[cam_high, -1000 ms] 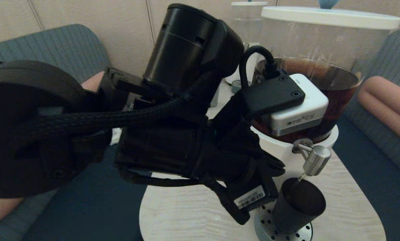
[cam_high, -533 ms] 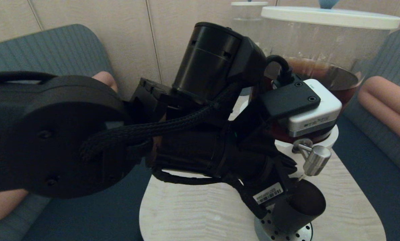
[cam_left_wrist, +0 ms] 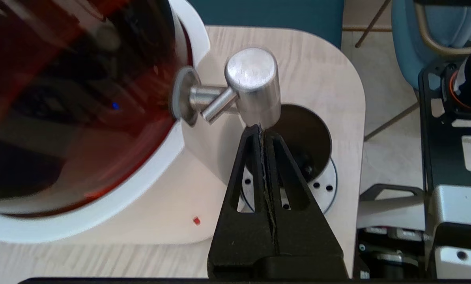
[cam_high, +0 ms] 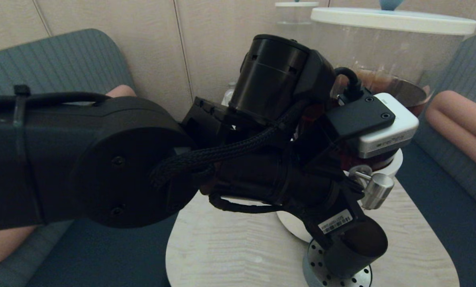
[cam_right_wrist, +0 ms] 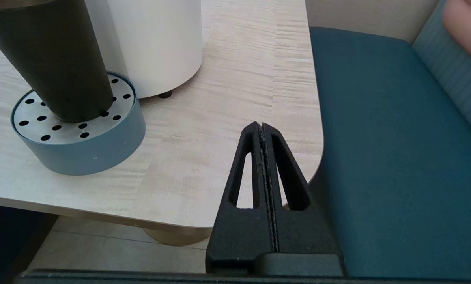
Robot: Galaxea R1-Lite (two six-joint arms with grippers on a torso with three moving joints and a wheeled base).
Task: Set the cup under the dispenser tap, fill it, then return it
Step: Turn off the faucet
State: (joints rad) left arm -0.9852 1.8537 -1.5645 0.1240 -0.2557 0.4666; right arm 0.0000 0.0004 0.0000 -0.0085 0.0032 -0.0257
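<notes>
The black cup (cam_high: 355, 249) stands on the perforated round drip tray (cam_high: 319, 275), right under the steel dispenser tap (cam_high: 376, 190) of the big dispenser with brown liquid (cam_high: 401, 93). In the left wrist view my left gripper (cam_left_wrist: 260, 128) is shut and empty. Its tips touch the lower side of the tap's cylinder (cam_left_wrist: 253, 85), above the cup's dark mouth (cam_left_wrist: 308, 132). The left wrist hides these fingers in the head view. My right gripper (cam_right_wrist: 262, 125) is shut and empty, low beside the table's right edge, apart from the cup (cam_right_wrist: 54, 59) and tray (cam_right_wrist: 81, 152).
The pale wooden table (cam_high: 230, 255) carries the dispenser's white base (cam_right_wrist: 156, 43). A smaller clear-liquid dispenser (cam_high: 296, 20) stands behind. A teal seat (cam_right_wrist: 385, 138) lies right of the table, and pink cushions (cam_high: 461, 123) lie on the sofa. My bulky left arm (cam_high: 114, 167) crosses the view.
My left arm has swung to the right and forward toward the tap. Its wrist now covers the cup's far left rim. The cup and the tap have not moved.
</notes>
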